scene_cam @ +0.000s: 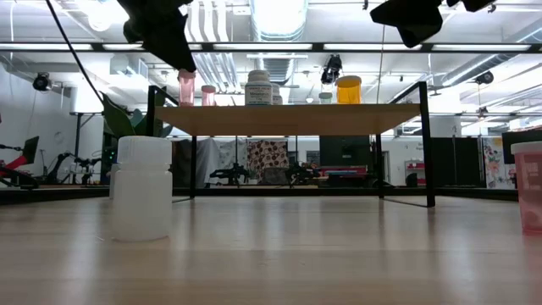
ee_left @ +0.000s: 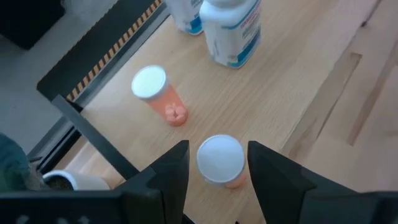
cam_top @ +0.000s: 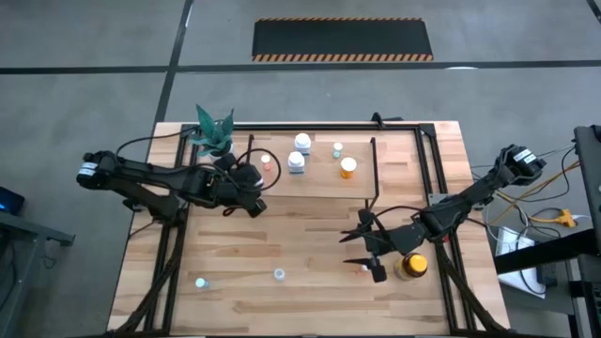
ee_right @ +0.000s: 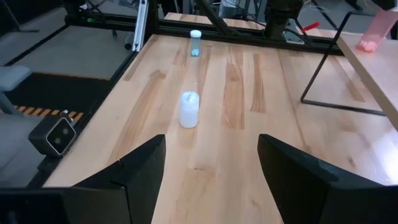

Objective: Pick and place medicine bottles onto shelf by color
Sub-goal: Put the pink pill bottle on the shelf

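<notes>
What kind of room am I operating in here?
Probably a robotics lab or workshop: bare concrete floor with a hazard-striped mat, exposed ceiling ducts, and a black metal frame around the wooden table.

1. Light-wood table [cam_top: 310, 253], pale streaky grain, and the shelf [scene_cam: 292, 119] wears the same tone on black rod legs.
2. Two pink bottles with white caps [ee_left: 160, 93] sit below the left claw [ee_left: 217, 163], which is dark.
3. White bottles with blue label bands [cam_top: 299, 152] on the shelf.
4. White-capped orange bottle [cam_top: 348, 167] beside them.
5. Translucent white bottle [ee_right: 189, 109] on the table.
6. Amber bottle, yellow cap [cam_top: 413, 266].
7. Floor mat [cam_top: 343, 39]: black, yellow-and-black striped edge.
</notes>
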{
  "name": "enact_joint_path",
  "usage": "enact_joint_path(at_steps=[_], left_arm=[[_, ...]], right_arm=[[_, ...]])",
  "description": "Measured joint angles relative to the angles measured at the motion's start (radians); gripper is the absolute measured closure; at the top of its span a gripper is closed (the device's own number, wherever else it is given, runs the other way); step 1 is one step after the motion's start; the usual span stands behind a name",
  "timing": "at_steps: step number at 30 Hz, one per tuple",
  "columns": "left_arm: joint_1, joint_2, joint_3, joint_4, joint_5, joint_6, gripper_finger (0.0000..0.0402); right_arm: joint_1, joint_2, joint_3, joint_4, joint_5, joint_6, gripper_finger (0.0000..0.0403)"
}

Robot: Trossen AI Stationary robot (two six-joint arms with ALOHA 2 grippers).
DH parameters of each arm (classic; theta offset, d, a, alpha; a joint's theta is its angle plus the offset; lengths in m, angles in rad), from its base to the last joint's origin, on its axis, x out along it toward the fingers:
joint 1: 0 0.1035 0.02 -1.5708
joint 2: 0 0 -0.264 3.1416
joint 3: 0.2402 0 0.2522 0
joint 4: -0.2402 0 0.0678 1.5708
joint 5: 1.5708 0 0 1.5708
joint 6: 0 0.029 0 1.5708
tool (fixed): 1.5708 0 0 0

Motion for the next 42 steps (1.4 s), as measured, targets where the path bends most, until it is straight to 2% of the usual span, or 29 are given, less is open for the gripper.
enact_joint_path(at_steps=[4,12,17,21,28,35,42], left_arm=[[-0.002,-0.015,0.022,0.003,0.022,0.042,0.0255],[-0.022,-0.045,0.056,0.049,0.033,0.072,0.0255],[-0.057,-0.056,0.048,0.157,0.032,0.134,0.0255],[-0.082,-0.056,0.048,0.212,0.032,0.180,0.0255],[-0.108,-0.056,0.049,0.223,0.030,0.195,0.0255],[-0.118,-0.059,0.046,0.224,0.030,0.196,0.0255],[-0.119,-0.060,0.046,0.225,0.028,0.218,0.0255]], right_arm=[[0.000,-0.008,0.023,-0.046,-0.003,0.057,0.0158],[0.020,0.019,0.190,-0.469,-0.092,0.269,0.0158],[0.071,0.093,0.302,-0.741,-0.114,0.408,0.0158],[0.111,0.177,0.358,-0.877,-0.114,0.470,0.0158],[0.151,0.299,0.375,-0.885,-0.170,0.482,0.0158],[0.153,0.336,0.358,-0.872,-0.184,0.489,0.0158],[0.152,0.335,0.322,-0.844,-0.102,0.479,0.0158]])
